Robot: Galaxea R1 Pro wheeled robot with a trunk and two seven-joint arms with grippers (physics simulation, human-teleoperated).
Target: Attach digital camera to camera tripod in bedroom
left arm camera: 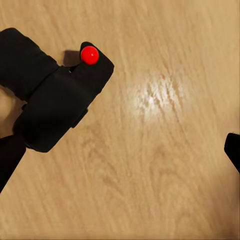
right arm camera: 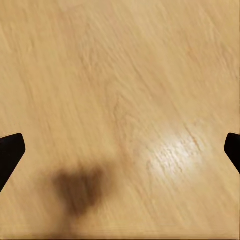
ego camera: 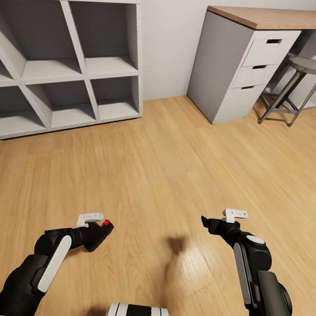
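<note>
Getting to the camera was the step in hand: beside the big white cubby shelves (ego camera: 66,62), the left gripper (ego camera: 100,231) hung open and empty above the small black digital camera (left arm camera: 57,102). The right gripper (ego camera: 210,224) hung open, holding nothing. Picking up the camera likely came next.

Below me runs a light wood plank floor (ego camera: 165,178), glossy where it catches the light. On it, against the white wall, stands my white cubby shelf unit with slanted dividers (ego camera: 66,58). Further along sits a grey desk with a wooden top and three drawers (ego camera: 244,60), and a round metal-legged stool (ego camera: 295,88) stands beside the drawers.
</note>
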